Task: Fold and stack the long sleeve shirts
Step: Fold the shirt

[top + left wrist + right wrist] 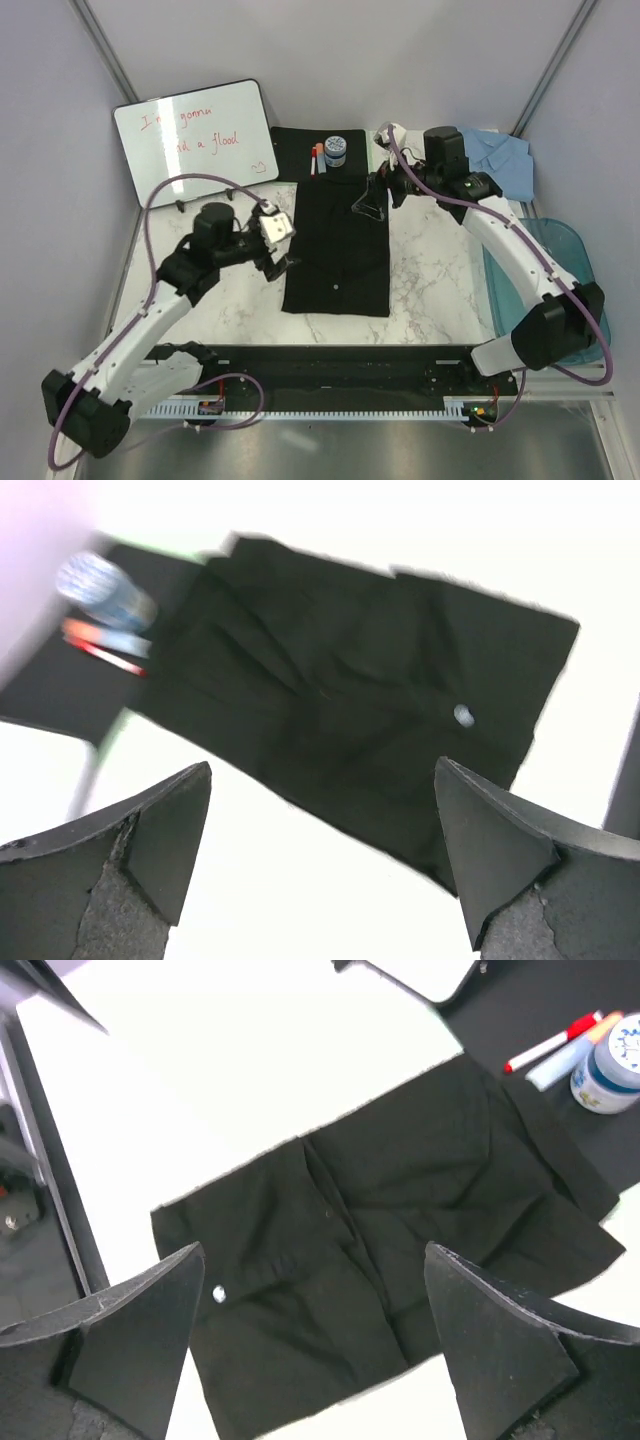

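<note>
1. Both pincers hang wide open and grip nothing: the left gripper [322, 780] and the right gripper [312, 1270] each show only cloth and tabletop between their spread fingers.
2. We count two shirts. The black shirt [337, 250] lies flat as a folded rectangle in the middle of the marble table [440, 270], its far end reaching the black mat [295, 150]. The light blue shirt [503, 160] sits folded at the far right, well apart from the black one.
3. One container shows: a teal bin [565, 250] at the right edge, near the blue shirt. The right arm crosses it, and we cannot tell what it holds.
4. On the mat we count one small jar [335, 150] and two markers [317, 160] just beside it.
5. One whiteboard [195, 130] with red writing leans at the far left.
6. From its near-left base, the left arm reaches forward with a bent elbow, and its pincer hangs over the black shirt's left edge.
7. Arching in from the near right, the right arm holds its pincer above that shirt's far right corner.
</note>
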{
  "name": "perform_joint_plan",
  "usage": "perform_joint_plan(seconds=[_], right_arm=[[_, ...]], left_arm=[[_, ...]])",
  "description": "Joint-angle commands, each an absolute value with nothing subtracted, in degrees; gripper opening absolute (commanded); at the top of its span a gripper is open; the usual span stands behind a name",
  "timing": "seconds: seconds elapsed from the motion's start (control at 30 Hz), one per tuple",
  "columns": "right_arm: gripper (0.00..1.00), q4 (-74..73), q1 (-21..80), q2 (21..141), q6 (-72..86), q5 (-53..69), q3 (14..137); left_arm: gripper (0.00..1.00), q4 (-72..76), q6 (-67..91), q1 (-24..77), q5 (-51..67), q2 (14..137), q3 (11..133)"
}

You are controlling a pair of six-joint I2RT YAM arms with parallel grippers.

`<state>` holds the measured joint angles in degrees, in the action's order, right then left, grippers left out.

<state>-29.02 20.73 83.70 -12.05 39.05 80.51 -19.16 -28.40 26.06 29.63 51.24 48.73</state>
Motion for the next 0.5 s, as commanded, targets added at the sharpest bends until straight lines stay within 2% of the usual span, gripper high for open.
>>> perform_joint_plan(seconds=[0.0, 0.07, 0.2, 0.27, 0.33, 0.37, 0.43, 0.47], right_arm=[[0.98, -22.66, 21.18, 92.88, -1.60, 46.62, 77.07], [0.98, -23.90, 21.88, 99.36, 1.74, 51.31, 77.87], [0.98, -17.79, 24.08, 103.71, 5.61, 55.20, 73.92], [0.97, -14.60, 25.39, 105.28, 7.99, 54.41, 71.64], [0.90, -12.66, 26.01, 107.82, 8.44, 55.02, 71.37], [0.80, -12.31, 26.54, 108.62, 8.00, 55.02, 71.45], [0.69, -11.61, 26.89, 110.29, 7.74, 54.76, 71.37], [0.61, -11.34, 27.07, 110.82, 7.04, 54.23, 71.28]], left_arm=[[1.00, -22.01, -36.38, 40.26, 19.03, 55.73, 42.74], [1.00, -12.68, -37.35, 45.24, 11.37, 53.10, 35.73], [1.00, -6.26, -42.71, 53.31, 11.01, 49.92, 27.96], [1.00, 1.53, -46.13, 59.12, 0.43, 52.01, 23.67], [0.99, 5.52, -47.89, 66.07, -5.42, 54.83, 22.50], [0.99, 9.28, -47.99, 68.79, -9.19, 58.24, 21.89], [0.94, 12.12, -48.77, 70.92, -12.12, 61.94, 21.80], [0.92, 15.17, -48.95, 72.32, -13.96, 64.92, 21.71]])
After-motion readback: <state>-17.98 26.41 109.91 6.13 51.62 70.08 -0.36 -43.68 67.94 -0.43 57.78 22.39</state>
